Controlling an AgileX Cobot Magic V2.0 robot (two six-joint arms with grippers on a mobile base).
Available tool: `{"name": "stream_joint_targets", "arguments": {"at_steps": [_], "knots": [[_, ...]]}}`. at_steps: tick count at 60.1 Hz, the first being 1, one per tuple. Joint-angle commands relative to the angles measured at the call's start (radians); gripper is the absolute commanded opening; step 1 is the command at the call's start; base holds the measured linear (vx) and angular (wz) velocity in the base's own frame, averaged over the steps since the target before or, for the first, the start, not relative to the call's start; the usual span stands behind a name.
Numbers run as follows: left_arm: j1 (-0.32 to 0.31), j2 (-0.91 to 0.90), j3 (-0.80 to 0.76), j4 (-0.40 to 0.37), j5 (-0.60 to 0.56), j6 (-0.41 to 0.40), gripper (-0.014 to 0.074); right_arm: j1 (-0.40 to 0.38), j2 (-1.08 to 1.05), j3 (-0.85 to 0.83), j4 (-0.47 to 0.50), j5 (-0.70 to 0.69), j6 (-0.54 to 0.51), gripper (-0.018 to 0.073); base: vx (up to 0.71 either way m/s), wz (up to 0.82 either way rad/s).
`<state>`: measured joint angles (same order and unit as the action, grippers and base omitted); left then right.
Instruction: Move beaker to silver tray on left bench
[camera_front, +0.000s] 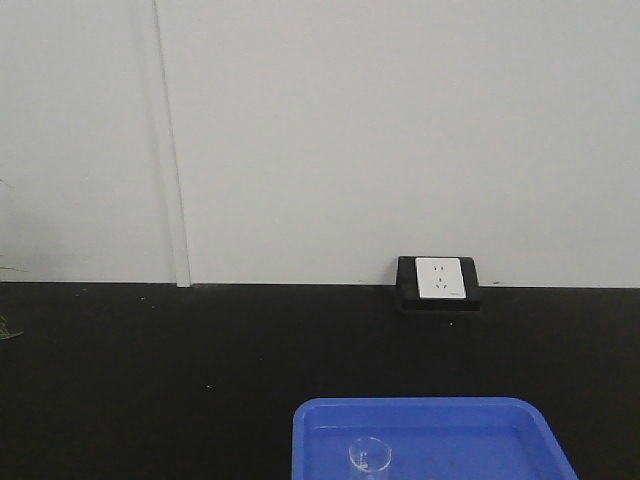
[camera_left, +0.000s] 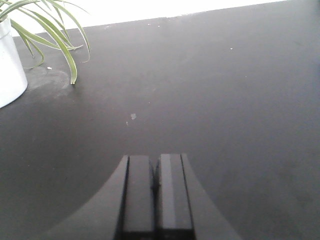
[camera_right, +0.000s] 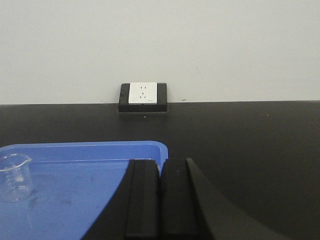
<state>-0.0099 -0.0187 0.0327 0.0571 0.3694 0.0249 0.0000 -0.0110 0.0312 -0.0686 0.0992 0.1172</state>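
Beaker (camera_right: 15, 177) inside plastic tray (camera_right: 100, 146), wall socket (camera_right: 143, 94) behind

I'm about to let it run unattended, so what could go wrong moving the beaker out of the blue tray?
The beaker is clear glass and stands left of the right gripper, whose jaws are shut; a sideways approach could tip it. Lifted too low, it may catch the raised rim of the blue tray. No silver tray shows in any view.

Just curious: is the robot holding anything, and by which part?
Nothing: left fingers and right fingers are shut empty; the beaker stands free.
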Motion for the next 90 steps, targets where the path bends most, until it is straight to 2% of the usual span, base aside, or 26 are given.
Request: {"name": "stream_joint_targets", "arguments": {"at_steps": [1, 15, 28, 49, 60, 77, 82, 87, 90], "knots": [[-0.005, -0.007, 0.020, -0.003, -0.081, -0.002, 0.0001, -0.003, -0.013, 0.005, -0.003, -0.093, -0.001, -0.0011, 0.00, 0.00], [-0.005, -0.007, 0.020, -0.003, -0.081, -0.002, 0.0001, -0.003, 0.000, -0.011, -0.005, -0.278, -0.001, -0.0011, 0.00, 0.00], [-0.005, -0.007, 0.020, -0.003, -0.081, -0.002, 0.0001, -0.003, 0.178, -0.180, -0.008, -0.175, -0.005, -0.0011, 0.00, 0.00], [-0.005, -0.007, 0.020, -0.003, -0.081, -0.002, 0.0001, -0.003, 0.508, -0.299, -0.004, -0.206, -0.004, 0.0019, 0.00, 0.00], [-0.005, -0.007, 0.020, -0.003, -0.081, -0.002, 0.0001, -0.003, 0.652, -0.299, -0.002, -0.288, -0.004, 0.0123, 0.00, 0.00], [-0.005, -0.007, 0.020, -0.003, -0.081, -0.002, 0.0001, -0.003, 0.882, -0.299, -0.002, -0.479, -0.011, 0.0430, 0.00, 0.00], [-0.005, -0.007, 0.020, -0.003, -0.081, -0.002, 0.0001, -0.003, 0.955, -0.299, -0.003, -0.547, -0.007, 0.0480, 0.00, 0.00], [-0.005, -0.007, 0.020, -0.003, -0.081, -0.002, 0.0001, -0.002, 1.036, -0.299, -0.047, -0.602, -0.007, 0.0503, 0.00, 0.00], [-0.005, -0.007, 0.020, -0.003, -0.081, -0.002, 0.0001, -0.002, 1.092, -0.299, -0.144, -0.639, -0.008, 0.0503, 0.00, 0.00]]}}
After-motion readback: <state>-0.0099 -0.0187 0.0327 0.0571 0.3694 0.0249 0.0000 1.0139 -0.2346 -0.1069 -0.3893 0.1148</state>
